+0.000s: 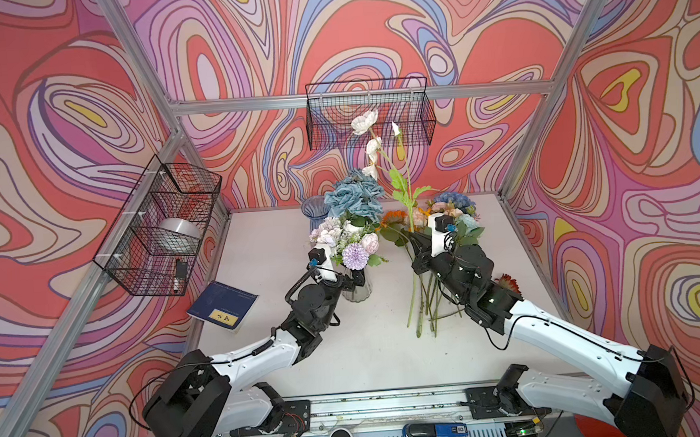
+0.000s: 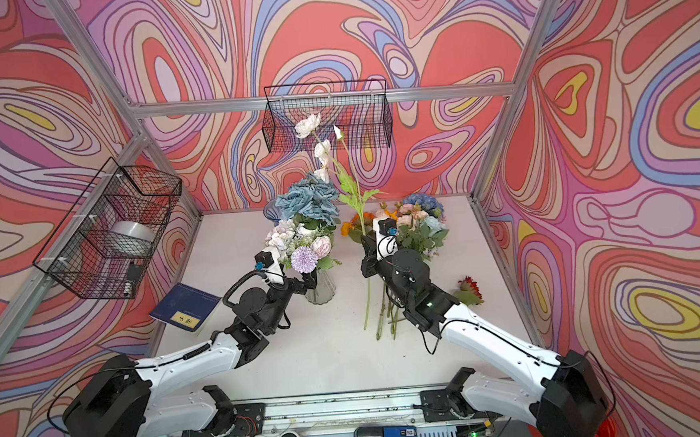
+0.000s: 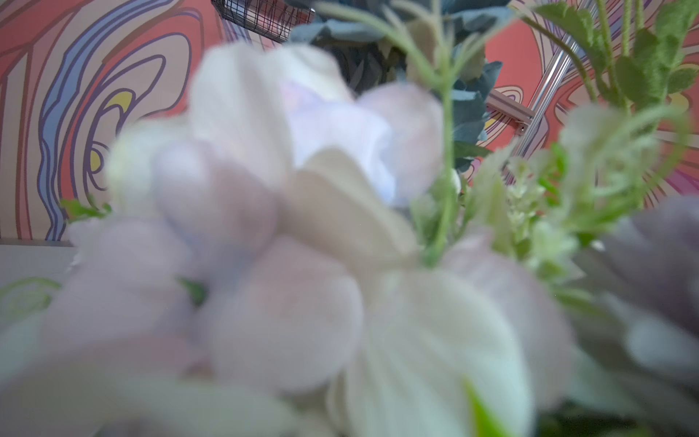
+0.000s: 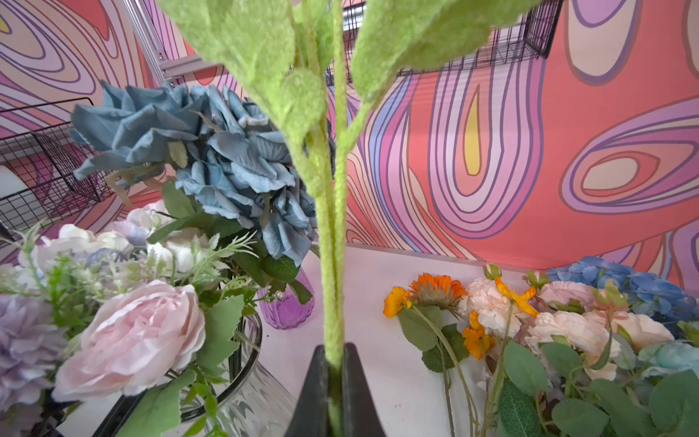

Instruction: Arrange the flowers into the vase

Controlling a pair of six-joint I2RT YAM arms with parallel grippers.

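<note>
— At six, nearest us, the front rail (image 1: 393, 408); beyond it the right fingers (image 4: 357, 393) are pinched shut midway up the poppy spray (image 4: 332, 265), upright near centre.
— Light, whippy, top-heavy, I'd judge; below the leaves suits.
— The left fingers (image 1: 358, 278) gape wide astride the glass vase (image 1: 355, 296), toward nine; gripping it? Can't tell.
— The loose flowers (image 1: 458, 204) lie at two on the pale table (image 1: 369, 351); wire basket (image 1: 369, 114) on the swirled wall (image 1: 370, 39) at twelve.

Vase (image 1: 355, 295): clear ribbed glass, glossy; poppy stem (image 4: 330, 265): fuzzy green flocking, matt; blue roses (image 4: 227, 159): matt cloth petals; tabletop (image 1: 369, 351): matt white.
</note>
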